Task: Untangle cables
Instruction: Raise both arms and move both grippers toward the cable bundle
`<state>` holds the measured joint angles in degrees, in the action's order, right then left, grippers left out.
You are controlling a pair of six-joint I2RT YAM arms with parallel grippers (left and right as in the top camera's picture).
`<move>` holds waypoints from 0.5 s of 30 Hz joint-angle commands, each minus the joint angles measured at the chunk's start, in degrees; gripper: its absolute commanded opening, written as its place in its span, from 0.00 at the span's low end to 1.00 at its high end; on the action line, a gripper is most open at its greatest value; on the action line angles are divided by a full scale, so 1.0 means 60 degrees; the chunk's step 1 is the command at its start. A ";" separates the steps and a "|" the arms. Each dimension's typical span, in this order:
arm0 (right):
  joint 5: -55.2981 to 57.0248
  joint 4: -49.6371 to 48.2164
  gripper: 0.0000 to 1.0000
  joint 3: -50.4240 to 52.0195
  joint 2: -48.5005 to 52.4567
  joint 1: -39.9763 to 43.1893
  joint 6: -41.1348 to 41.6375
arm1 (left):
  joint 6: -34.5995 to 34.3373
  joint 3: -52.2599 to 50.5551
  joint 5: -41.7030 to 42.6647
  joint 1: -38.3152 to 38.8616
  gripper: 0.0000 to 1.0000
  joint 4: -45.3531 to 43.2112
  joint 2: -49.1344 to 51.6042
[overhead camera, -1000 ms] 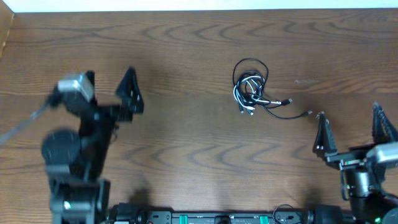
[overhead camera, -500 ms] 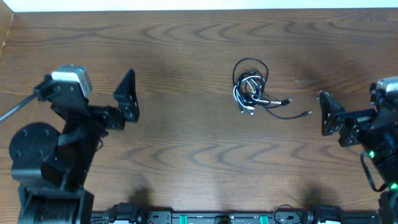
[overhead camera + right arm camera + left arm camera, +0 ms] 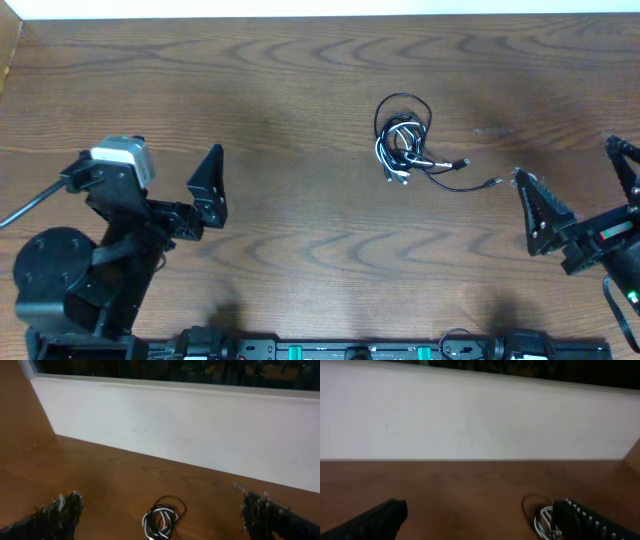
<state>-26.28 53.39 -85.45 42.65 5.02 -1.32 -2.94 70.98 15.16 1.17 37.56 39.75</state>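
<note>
The cables (image 3: 405, 140) lie in a small tangled bundle of black and white cords right of the table's middle, with two plug ends trailing to the right. My left gripper (image 3: 172, 165) hovers open far to their left, empty. My right gripper (image 3: 563, 158) stands open and empty just right of the trailing plug ends. In the left wrist view the cables (image 3: 542, 517) show at the lower right, partly hidden behind the right finger of the left gripper (image 3: 480, 510). In the right wrist view the cables (image 3: 162, 520) lie ahead, centred between the spread fingers of the right gripper (image 3: 161, 502).
A white wall (image 3: 320, 8) runs along the table's far edge. A wooden side panel (image 3: 10, 50) stands at the far left. The arms' bases and a black rail (image 3: 340, 350) line the front edge.
The left arm has settled slightly nearer the front. The right arm swung up, then back, and its open fingers now point nearly level toward the far wall. The cables have not moved.
</note>
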 commanded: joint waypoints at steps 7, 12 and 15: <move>-0.0984 0.0149 0.99 -0.0084 0.0055 0.0033 -0.0076 | 0.0084 0.0102 0.0627 -0.0040 0.98 0.0987 0.0025; -0.0769 0.0102 0.99 -0.0076 0.0055 0.0033 -0.0178 | 0.0091 0.0102 0.1475 -0.0040 0.98 0.0903 0.0033; -0.0670 0.0117 0.99 -0.0080 0.0055 0.0033 0.0058 | -0.0153 0.0102 0.1432 -0.0040 0.98 0.0692 0.0102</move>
<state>-30.63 54.15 -85.45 42.85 5.02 -1.72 -2.92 70.98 21.58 1.17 42.94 39.79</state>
